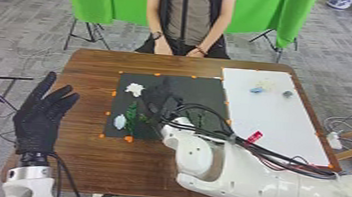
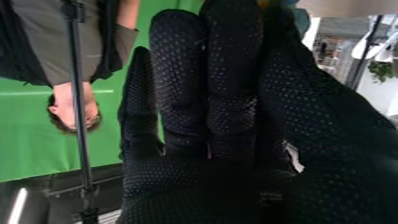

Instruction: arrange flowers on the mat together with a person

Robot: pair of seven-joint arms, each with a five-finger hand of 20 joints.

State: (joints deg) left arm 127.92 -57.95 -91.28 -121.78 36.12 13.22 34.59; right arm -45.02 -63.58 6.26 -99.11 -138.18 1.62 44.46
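Bare brown wooden counter (image 1: 87, 110) leaves a lane left of the black rectangular mat (image 1: 208, 89). White blossom (image 1: 135, 89), green leafy stem (image 1: 131, 117) and pale oval piece (image 1: 120, 121) obstruct the mat's left side; the black-gloved right hand (image 1: 162, 96) blocks its middle. The jointed white arm (image 1: 256, 177) bars the frame's lower right; the white sheet's (image 1: 260, 115) middle offers room.

The brown table (image 1: 83, 130) is viewed forward and down from the robot's head, and now the right hand (image 1: 163, 98) is met close up from its wrist, everything beyond flipped upside down, that hand and green cloth (image 1: 90, 5) shared by both
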